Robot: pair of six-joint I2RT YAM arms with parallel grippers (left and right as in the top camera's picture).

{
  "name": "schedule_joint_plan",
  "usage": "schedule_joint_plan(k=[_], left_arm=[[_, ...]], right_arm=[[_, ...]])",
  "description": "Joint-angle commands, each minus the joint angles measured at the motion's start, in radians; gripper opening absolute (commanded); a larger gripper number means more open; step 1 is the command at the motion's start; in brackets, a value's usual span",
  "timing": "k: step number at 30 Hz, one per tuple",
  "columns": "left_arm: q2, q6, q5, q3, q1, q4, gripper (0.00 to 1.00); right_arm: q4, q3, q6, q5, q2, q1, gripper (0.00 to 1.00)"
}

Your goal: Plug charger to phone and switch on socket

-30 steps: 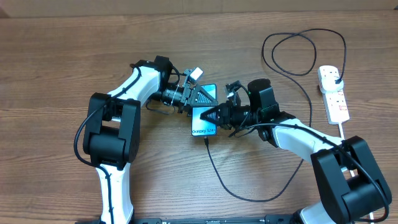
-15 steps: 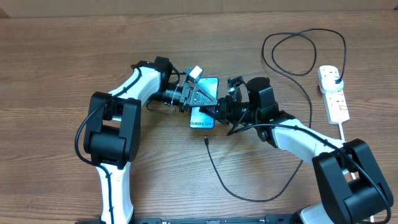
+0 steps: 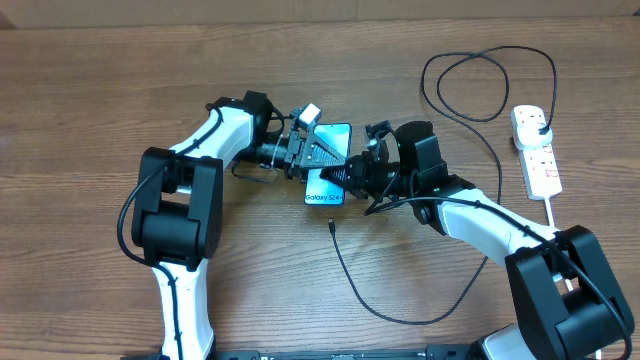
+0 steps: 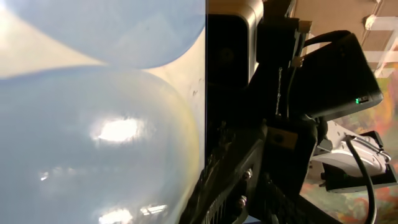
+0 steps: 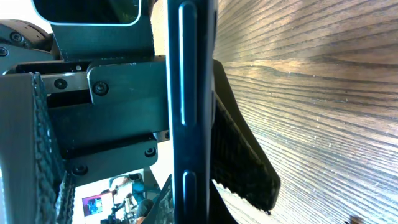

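The phone [image 3: 336, 190], blue screen lit, is held off the table by my right gripper. My left gripper [image 3: 318, 154] is part open at its far end; my right gripper [image 3: 345, 176] is shut on its right edge. In the left wrist view the pale blue screen [image 4: 99, 124] fills the left, with my left gripper [image 4: 211, 186] at its edge. In the right wrist view the phone's black edge [image 5: 189, 93] stands upright between my right gripper's [image 5: 193, 199] jaws. The charger's connector tip [image 3: 330, 225] lies loose on the table below the phone. Its plug [image 3: 541, 125] sits in the socket [image 3: 537, 160].
The black cable [image 3: 480, 262] curves from the tip along the front, then up the right side and loops at the back [image 3: 490, 85] before the power strip. The strip's white cord [image 3: 551, 210] runs toward my right arm's base.
The phone has moved up and away from the connector tip, which stayed on the table. Both grippers moved with it. Little has changed in the last half second.
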Motion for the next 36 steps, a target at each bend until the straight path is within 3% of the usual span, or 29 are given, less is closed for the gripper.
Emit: schedule_joint_plan(k=[1, 5, 9, 18, 24, 28, 33, 36], left_arm=[[-0.008, 0.0, 0.089, 0.036, 0.029, -0.003, 0.68], [-0.008, 0.0, 0.089, 0.036, 0.029, -0.002, 0.65], [-0.008, 0.0, 0.089, 0.036, 0.029, 0.002, 0.56], [-0.008, 0.0, 0.089, 0.036, 0.035, 0.002, 0.5], [-0.008, 0.0, 0.089, 0.036, 0.035, 0.002, 0.44], [-0.008, 0.0, 0.089, 0.036, 0.035, 0.002, 0.4], [-0.008, 0.0, 0.089, 0.036, 0.035, 0.002, 0.27], [-0.008, 0.0, 0.088, 0.036, 0.035, 0.002, 0.14]], right_arm=[[-0.021, -0.005, 0.003, 0.058, 0.004, -0.022, 0.04], [-0.022, -0.005, 0.0, 0.056, 0.004, -0.022, 0.04], [-0.028, -0.005, 0.0, 0.041, 0.004, -0.022, 0.04], [-0.089, -0.005, -0.012, -0.025, 0.004, -0.022, 0.08], [-0.105, -0.005, -0.058, -0.072, 0.004, -0.022, 0.14], [-0.098, -0.005, -0.094, -0.113, 0.004, -0.021, 0.24], [-0.087, -0.005, -0.114, -0.123, 0.004, -0.022, 0.33], [-0.04, -0.005, -0.114, -0.157, 0.004, -0.022, 0.35]])
